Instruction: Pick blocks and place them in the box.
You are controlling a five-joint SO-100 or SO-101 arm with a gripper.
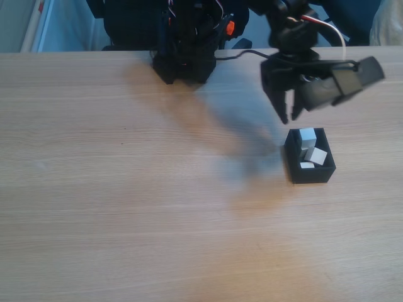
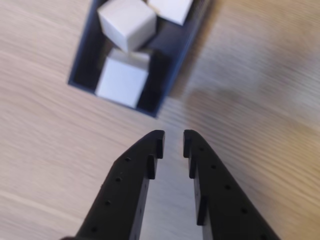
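the box (image 2: 172, 82) lies just ahead of the end effector (image 2: 173, 142) in the wrist view, beyond the fingertips and offset a little to the left of the finger line. its long axis runs away from the end effector, leaning toward the upper right of that view. in the fixed view the end effector (image 1: 289, 116) hangs above the counter (image 1: 126, 207), just behind the box (image 1: 310, 175) on the side toward the robot base, fingers pointing down.

contents of the box: 3 blocks can be counted in the wrist view. the nearest block (image 2: 122, 82) sits at the near end. a second block (image 2: 127, 22) rests tilted behind it and seems partly propped on it. a third block (image 2: 171, 9) is cut by the top edge. the fixed view also shows 3 white faces in the box. a fourth block cannot be made out.

end effector state: the fingers are nearly together, with a narrow gap between the tips. nothing is held between them, and they touch neither box nor block.

judgement: the task appears nearly or fully done. no block is visible on the counter.
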